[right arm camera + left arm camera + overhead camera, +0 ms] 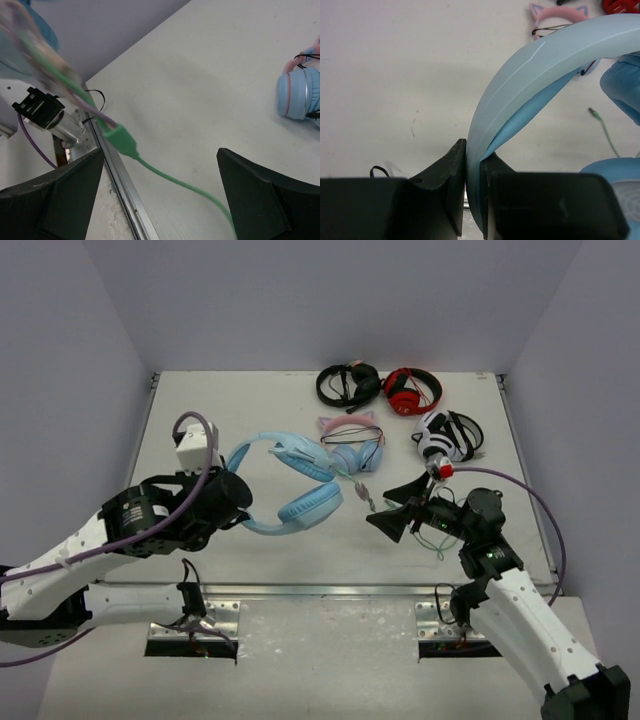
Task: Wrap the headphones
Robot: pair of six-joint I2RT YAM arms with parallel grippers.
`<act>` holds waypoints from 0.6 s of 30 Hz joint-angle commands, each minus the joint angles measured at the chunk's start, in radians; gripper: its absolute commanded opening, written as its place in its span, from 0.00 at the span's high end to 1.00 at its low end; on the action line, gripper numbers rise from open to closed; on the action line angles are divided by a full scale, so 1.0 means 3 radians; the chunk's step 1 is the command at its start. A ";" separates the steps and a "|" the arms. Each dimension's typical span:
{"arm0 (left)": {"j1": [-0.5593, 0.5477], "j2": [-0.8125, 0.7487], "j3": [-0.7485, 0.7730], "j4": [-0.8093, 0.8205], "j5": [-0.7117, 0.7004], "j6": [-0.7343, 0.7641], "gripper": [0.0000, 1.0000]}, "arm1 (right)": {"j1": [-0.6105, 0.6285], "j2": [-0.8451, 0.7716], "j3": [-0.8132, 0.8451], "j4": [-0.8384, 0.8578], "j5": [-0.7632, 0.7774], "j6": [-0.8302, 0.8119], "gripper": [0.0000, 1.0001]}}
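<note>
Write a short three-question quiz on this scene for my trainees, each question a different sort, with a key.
1. True or false: the left fingers are shut on the headband of the blue headphones.
2. The right fingers are: A open; B shut on nothing; C out of view.
3. What colour is the cable in view between the right fingers?
Key: 1 true; 2 A; 3 green.

Pale blue headphones (308, 506) with a green cable (170, 177); at twelve o'clock, a black pair (363, 377) beside a red pair (405, 398); off-white table (230, 410).
</note>
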 commanded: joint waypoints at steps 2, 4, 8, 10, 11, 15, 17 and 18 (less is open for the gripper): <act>-0.0022 -0.0091 0.0594 0.0247 -0.0253 0.0418 1.00 | 0.0104 0.0304 -0.0089 0.0615 0.0010 -0.0200 0.06; -0.0022 -0.0071 0.0712 0.0298 -0.0263 0.0501 0.99 | 0.0211 0.0447 -0.0110 0.0702 -0.0020 -0.0251 0.11; -0.0022 0.0077 0.1115 0.0288 -0.0299 0.0720 1.00 | 0.0523 0.0764 -0.0085 0.0697 0.0362 -0.0496 0.33; -0.0017 0.0134 0.1259 0.0253 -0.0421 0.0797 1.00 | 0.0544 0.0841 -0.0064 0.0672 0.0414 -0.0533 0.67; -0.0022 0.0185 0.1320 0.0232 -0.0498 0.0833 1.00 | 0.0549 0.0872 -0.0074 0.0672 0.0414 -0.0517 0.84; -0.0016 0.0196 0.1261 0.0528 -0.1237 0.1455 1.00 | 0.0570 0.0607 -0.0268 0.0468 0.0761 -0.0430 0.98; -0.0022 0.0099 0.0914 0.0909 -0.1596 0.1858 1.00 | 0.0570 0.0281 -0.0319 0.0127 0.1210 -0.0445 0.99; -0.0017 -0.0018 0.0775 0.1272 -0.1659 0.1993 1.00 | 0.0570 0.0178 -0.0299 -0.0012 0.1511 -0.0451 0.99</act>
